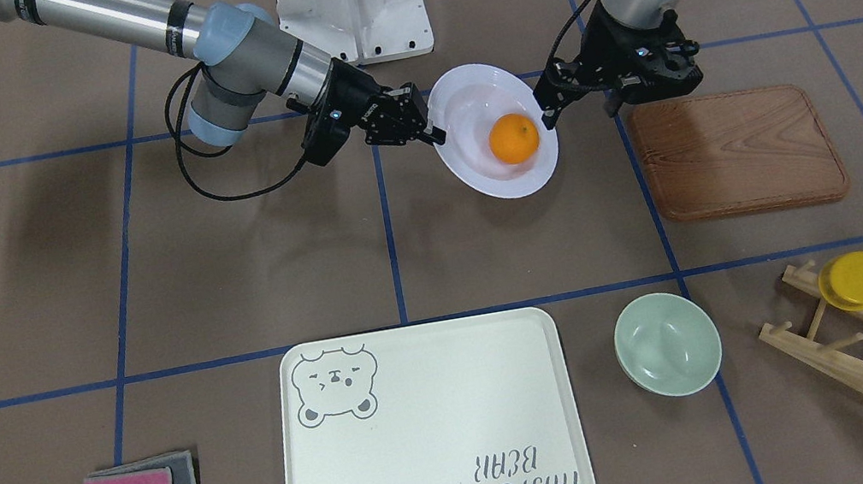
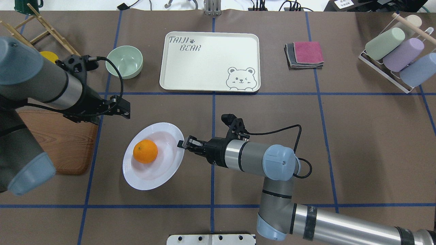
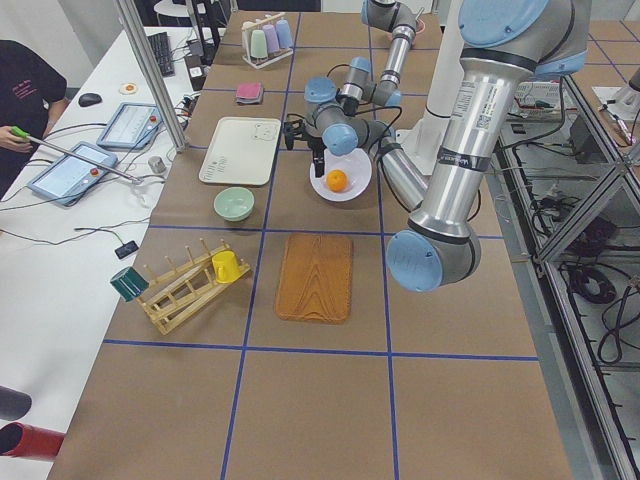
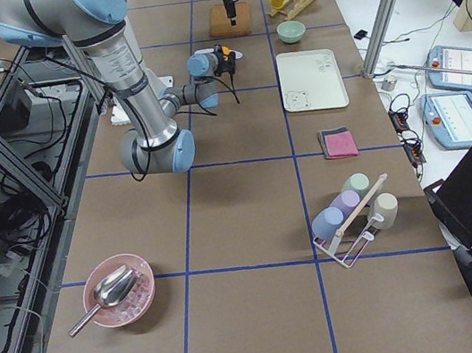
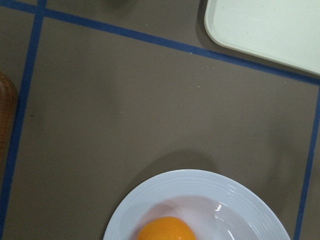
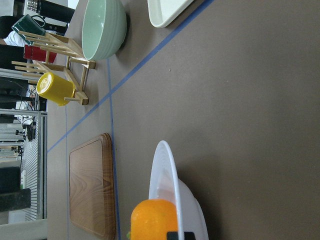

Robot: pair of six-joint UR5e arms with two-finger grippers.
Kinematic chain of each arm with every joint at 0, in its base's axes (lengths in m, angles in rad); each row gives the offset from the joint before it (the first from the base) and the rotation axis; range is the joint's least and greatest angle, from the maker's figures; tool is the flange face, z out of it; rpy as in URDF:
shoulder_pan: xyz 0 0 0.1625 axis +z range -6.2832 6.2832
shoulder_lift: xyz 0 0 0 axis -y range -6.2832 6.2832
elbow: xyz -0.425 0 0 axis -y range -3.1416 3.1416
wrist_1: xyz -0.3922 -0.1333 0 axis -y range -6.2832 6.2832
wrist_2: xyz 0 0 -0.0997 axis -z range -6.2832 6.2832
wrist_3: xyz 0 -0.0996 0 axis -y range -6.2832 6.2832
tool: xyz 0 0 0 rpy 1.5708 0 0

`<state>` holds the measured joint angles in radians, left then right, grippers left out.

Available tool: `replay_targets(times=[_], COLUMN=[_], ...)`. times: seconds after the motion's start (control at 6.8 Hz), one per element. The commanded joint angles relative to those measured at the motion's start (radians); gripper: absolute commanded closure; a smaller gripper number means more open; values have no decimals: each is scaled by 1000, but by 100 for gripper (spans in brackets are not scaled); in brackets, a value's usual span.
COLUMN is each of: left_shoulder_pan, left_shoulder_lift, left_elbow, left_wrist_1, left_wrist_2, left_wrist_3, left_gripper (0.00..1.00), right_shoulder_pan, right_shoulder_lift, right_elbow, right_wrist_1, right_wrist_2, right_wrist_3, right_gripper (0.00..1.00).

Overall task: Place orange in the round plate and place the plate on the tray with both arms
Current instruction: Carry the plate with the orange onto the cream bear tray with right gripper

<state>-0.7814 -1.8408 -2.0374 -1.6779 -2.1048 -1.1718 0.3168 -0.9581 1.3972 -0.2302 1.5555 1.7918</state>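
Nearest the robot's edge of the table (image 2: 306, 136), a little left of its middle: the round plate (image 2: 153, 177), with the orange (image 2: 145, 151) in its well, on the side toward the left arm. Clamped on the plate's right rim: the right gripper (image 2: 182, 143), fingers closed over the edge (underside hidden by the rim).

Just past the plate's far-left rim, above the table: the left gripper (image 2: 124, 110). Fingers spread wide.

Left of the plate, by the table's left edge: a brown wooden board (image 2: 64, 143), partly under the left arm.

Farther out, along the middle of the far edge: the tray (image 2: 204, 68), well apart from the plate. Off its left end, a pale green bowl (image 2: 124, 62). Off its right end, a folded pink cloth (image 2: 308, 51) on a grey one.
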Motion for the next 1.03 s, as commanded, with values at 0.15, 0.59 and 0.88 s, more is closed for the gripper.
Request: replay_targets(times=[0.15,0.59,0.88], left_shoulder_pan=[-191,-236,-236], left_shoulder_lift=[122,124,126], left_elbow=[0,58,62], left_wrist_1=[6,-5,-6], left_wrist_2=[-8,0,2], left_wrist_3=[445,535,538], left_gripper=[2,2,2], right_shoulder_pan=[96,197,211], right_shoulder_lift=[-1,86,110], right_elbow=[-12,-157,-161], right_wrist_1=[95,15,-188], right_wrist_2=[-182,-354,-444], right_wrist_3=[188,304,346], right_gripper=[100,100,100])
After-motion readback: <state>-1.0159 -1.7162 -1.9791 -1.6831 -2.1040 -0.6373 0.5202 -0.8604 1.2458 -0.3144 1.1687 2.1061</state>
